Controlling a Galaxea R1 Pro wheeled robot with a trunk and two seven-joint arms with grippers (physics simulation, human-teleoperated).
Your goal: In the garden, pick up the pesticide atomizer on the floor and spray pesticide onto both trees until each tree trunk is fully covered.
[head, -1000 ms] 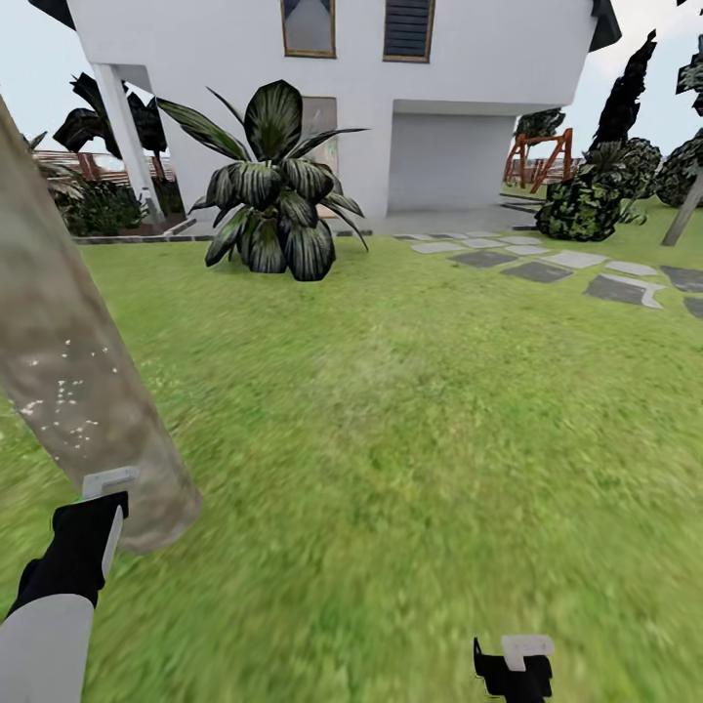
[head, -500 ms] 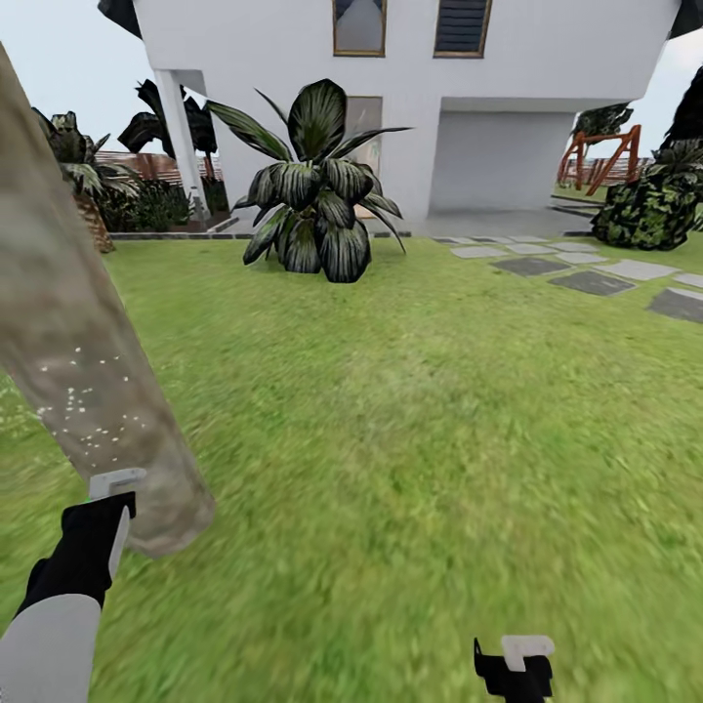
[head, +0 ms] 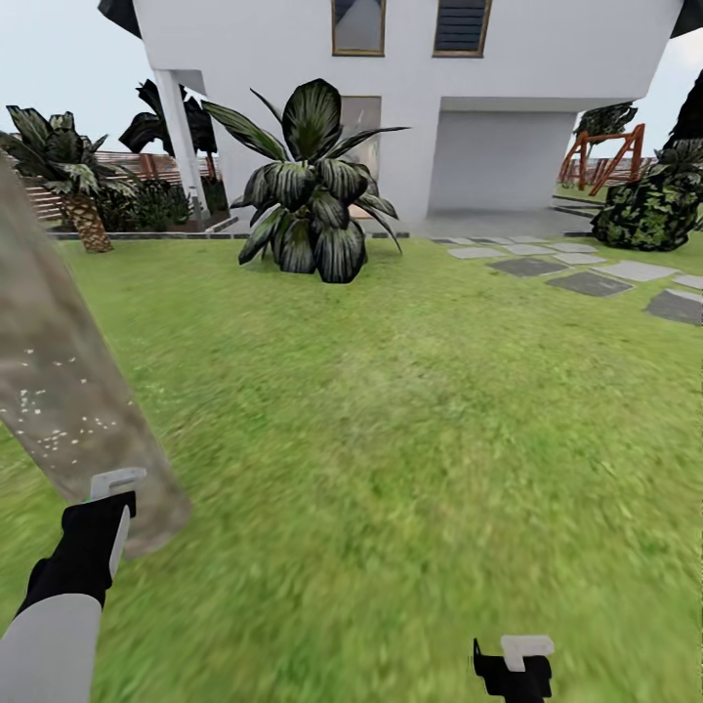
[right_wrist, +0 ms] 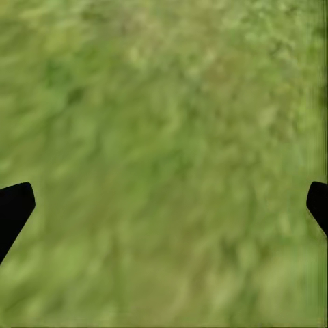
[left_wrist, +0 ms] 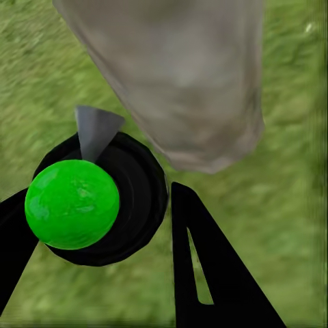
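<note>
A thick, pale grey-brown tree trunk (head: pixel 68 410) leans across the left of the head view, with white specks on its bark low down. My left gripper (head: pixel 112 488) sits right in front of the trunk's base. The left wrist view shows this gripper (left_wrist: pixel 96 198) shut on the pesticide atomizer (left_wrist: pixel 72 203), a bright green ball in a black collar with a grey pointed nozzle aimed at the trunk (left_wrist: pixel 184 75) close ahead. My right gripper (head: pixel 522 654) hangs low over the lawn, open, with only grass between its fingers (right_wrist: pixel 14 208).
A big broad-leaved plant (head: pixel 312 195) stands mid-lawn before a white house (head: pixel 488 117). Grey stepping stones (head: pixel 586 278) run off to the right toward a dark bush (head: pixel 654 210). A scaly palm (head: pixel 73 186) and slat fence (head: pixel 137 166) lie far left.
The camera swung left, then shifted, so the trunk now sits lower and further left in the picture and the palm behind it shows. Both grippers kept their places in the view.
</note>
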